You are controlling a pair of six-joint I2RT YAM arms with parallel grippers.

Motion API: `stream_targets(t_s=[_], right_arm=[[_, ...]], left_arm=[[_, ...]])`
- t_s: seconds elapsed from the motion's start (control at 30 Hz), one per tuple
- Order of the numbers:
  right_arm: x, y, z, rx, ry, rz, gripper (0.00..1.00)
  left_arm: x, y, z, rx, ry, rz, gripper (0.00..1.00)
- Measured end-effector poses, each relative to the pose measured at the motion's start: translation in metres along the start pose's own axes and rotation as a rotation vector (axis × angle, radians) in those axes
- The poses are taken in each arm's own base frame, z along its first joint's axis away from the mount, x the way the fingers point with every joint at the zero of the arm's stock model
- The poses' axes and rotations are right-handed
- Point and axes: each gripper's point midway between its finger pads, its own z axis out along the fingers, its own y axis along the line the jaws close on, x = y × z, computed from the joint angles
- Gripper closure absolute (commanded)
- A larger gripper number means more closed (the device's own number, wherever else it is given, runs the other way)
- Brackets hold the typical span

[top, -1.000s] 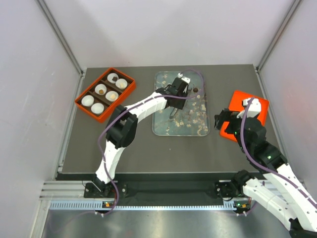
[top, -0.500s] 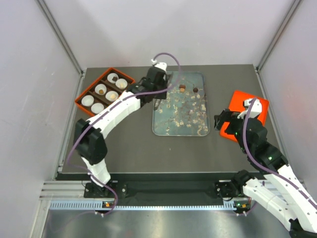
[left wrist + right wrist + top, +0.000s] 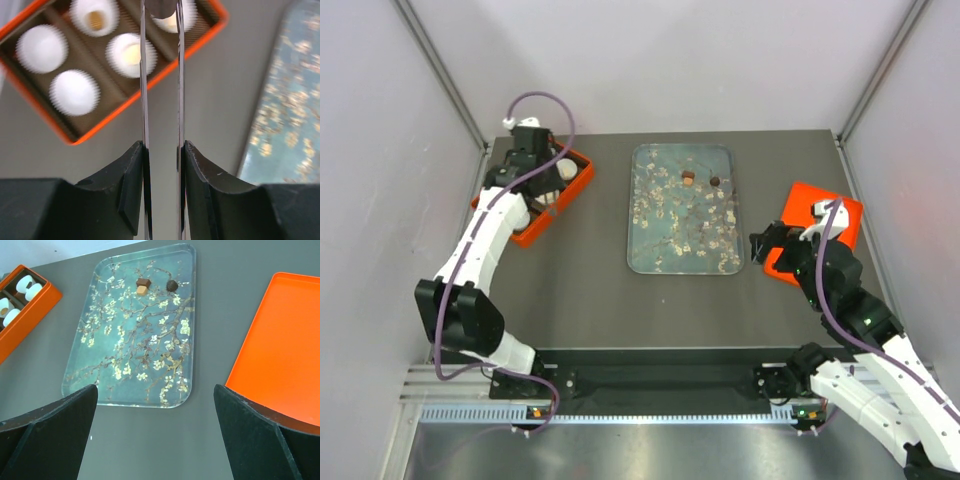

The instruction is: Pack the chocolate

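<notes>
Top view: left fingers point(image 3: 538, 182) over the orange box point(image 3: 527, 232), far left of the surface point(image 3: 600, 300); right fingers point(image 3: 772, 247) by the orange lid point(image 3: 848, 225), nearer the tray point(image 3: 660, 250). Left wrist: fingers pinched on one dark chocolate point(image 3: 161, 6) above a corner cup point(image 3: 169, 23), empty cups point(image 3: 75, 92) to its left. Right wrist: fingers spread wide, empty; three chocolates point(image 3: 143, 282) at the tray's far end.

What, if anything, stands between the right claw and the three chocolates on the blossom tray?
Nothing visible. The open right claw faces the tray; only bare printed surface lies between the claw and the chocolates at the far end. The orange lid sits off to one side.
</notes>
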Motion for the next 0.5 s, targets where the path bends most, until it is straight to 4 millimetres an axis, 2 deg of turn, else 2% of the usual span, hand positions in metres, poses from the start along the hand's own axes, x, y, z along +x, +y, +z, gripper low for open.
stream_targets(t_s=[0.17,0.3,0.4,0.5], right_arm=[[0.007,0.002,0.002,-0.015,0.013,-0.003,0.00],[0.010,0.004,0.003,-0.027,0.020,-0.003,0.00],[0.010,0.005,0.003,-0.036,0.014,0.001,0.00],[0.015,0.004,0.004,-0.039,0.016,0.003,0.00]], left_arm=[[0.007,0.069,0.004,-0.133,0.035,-0.107,0.67],[0.020,0.111,0.011,-0.209,0.081,-0.182,0.67],[0.026,0.131,0.012,-0.249,0.103,-0.216,0.67],[0.028,0.143,0.016,-0.269,0.116,-0.236,0.67]])
